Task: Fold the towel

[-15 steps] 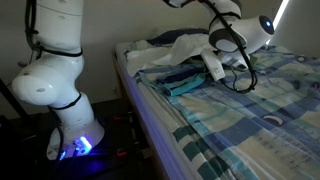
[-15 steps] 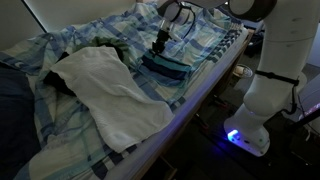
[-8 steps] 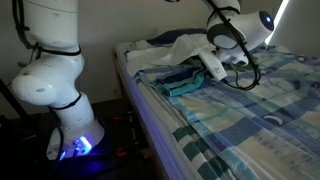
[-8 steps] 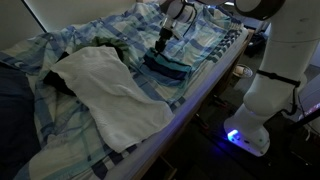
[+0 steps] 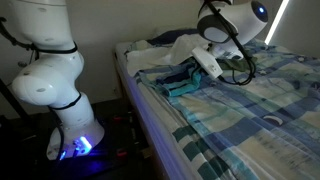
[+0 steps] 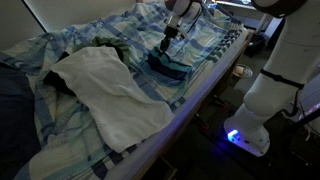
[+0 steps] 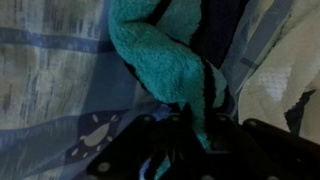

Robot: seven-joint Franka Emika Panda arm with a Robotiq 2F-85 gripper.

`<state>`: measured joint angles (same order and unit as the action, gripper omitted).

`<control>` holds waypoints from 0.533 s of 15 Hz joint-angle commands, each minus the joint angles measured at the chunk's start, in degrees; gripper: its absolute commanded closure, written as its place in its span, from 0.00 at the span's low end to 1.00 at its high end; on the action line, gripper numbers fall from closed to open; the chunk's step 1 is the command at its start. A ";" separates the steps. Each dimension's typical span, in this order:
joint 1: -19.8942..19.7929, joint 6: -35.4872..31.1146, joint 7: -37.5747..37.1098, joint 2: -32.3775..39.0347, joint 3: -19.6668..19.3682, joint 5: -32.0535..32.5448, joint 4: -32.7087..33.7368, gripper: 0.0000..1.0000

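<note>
A teal towel with dark stripes lies on the blue plaid bed; it shows in both exterior views. My gripper is shut on one edge of the teal towel and holds that edge lifted above the rest. In the wrist view the teal towel runs down between the dark fingers, which pinch it. The fingertips themselves are dark and hard to make out.
A large white towel lies spread on the bed beside the teal one, also seen behind the gripper. The bed edge drops to the floor near the robot base. Cables hang from the wrist.
My gripper has risen and moved over the teal towel, pulling the pinched edge up and across with it. The white towel has not moved.
</note>
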<state>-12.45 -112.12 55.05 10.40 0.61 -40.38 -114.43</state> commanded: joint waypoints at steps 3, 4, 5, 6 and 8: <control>1.79 -0.51 5.43 -7.93 -2.31 -1.50 -6.91 0.97; 1.96 -0.22 6.50 -8.52 -2.60 -1.56 -7.24 0.97; 2.20 -0.18 7.53 -8.94 -2.95 -1.59 -7.64 0.97; 2.27 0.17 8.54 -9.27 -3.34 -1.61 -7.81 0.97; 2.71 -0.46 7.93 -10.44 -3.90 -0.26 -8.71 0.97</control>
<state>-10.96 -112.13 61.84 3.36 -1.64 -40.53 -120.13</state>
